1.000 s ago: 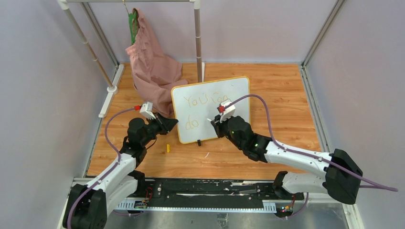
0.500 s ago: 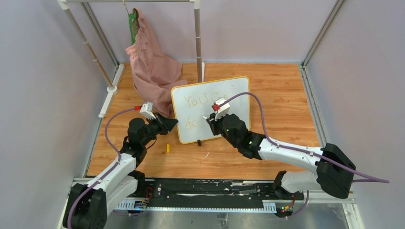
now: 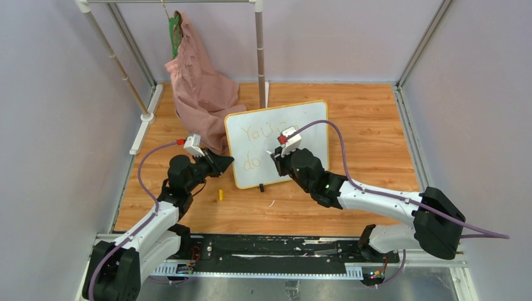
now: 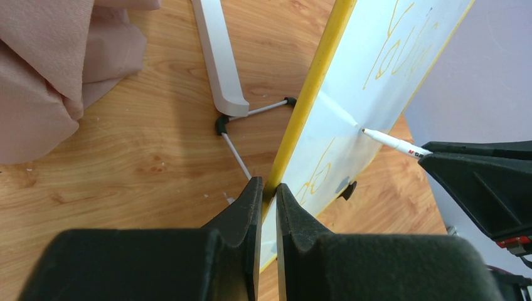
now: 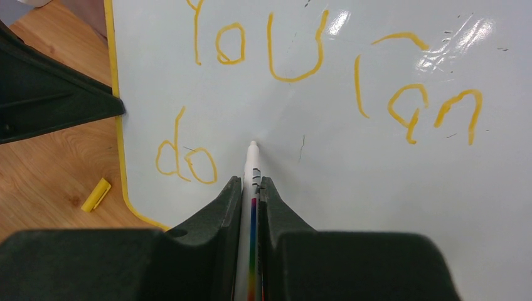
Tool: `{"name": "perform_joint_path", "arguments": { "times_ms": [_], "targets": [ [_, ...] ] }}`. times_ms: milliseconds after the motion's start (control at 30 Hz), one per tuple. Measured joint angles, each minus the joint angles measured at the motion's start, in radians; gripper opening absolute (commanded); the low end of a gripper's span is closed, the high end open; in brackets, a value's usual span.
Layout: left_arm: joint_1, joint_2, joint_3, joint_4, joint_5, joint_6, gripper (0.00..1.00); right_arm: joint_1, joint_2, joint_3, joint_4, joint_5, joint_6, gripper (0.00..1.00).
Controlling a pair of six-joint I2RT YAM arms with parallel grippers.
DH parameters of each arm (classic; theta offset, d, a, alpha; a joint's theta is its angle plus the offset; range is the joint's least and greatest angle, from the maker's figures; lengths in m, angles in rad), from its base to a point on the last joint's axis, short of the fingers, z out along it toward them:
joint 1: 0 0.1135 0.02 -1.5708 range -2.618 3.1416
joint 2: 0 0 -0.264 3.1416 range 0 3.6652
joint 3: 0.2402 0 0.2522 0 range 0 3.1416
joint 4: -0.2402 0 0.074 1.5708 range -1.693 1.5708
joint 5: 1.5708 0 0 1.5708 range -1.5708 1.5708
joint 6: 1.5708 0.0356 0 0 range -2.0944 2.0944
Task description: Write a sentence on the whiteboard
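1 whiteboard (image 3: 312, 116), left gripper (image 4: 266, 186) clamped on its edge. Right gripper (image 5: 251, 183) pinching 1 marker (image 5: 253, 155). Sentence (image 5: 293, 79) at 3 words. 1 loose cap (image 5: 96, 194).

A robotics lab test cell: plain grey walls (image 3: 56, 125) and metal frame posts (image 3: 421, 47) box in a wood-grain table (image 3: 376, 125), with two robot arms (image 3: 154, 222) bolted along its near edge.

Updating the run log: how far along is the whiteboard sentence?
Done: "You can" and "do" on the whiteboard. In hand: left pincer clamps its frame; right pincer holds the marker, tip at the board right of "do". Left: the rest after "do"; that space is blank.
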Motion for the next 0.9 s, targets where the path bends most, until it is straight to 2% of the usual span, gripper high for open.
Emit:
{"name": "perform_joint_path", "arguments": {
  "times_ms": [900],
  "targets": [
    [0.000, 0.002, 0.000, 0.000, -0.002, 0.000, 0.00, 0.012, 0.018, 0.007, -0.064, 0.026, 0.064, 0.00]
  ]
}}
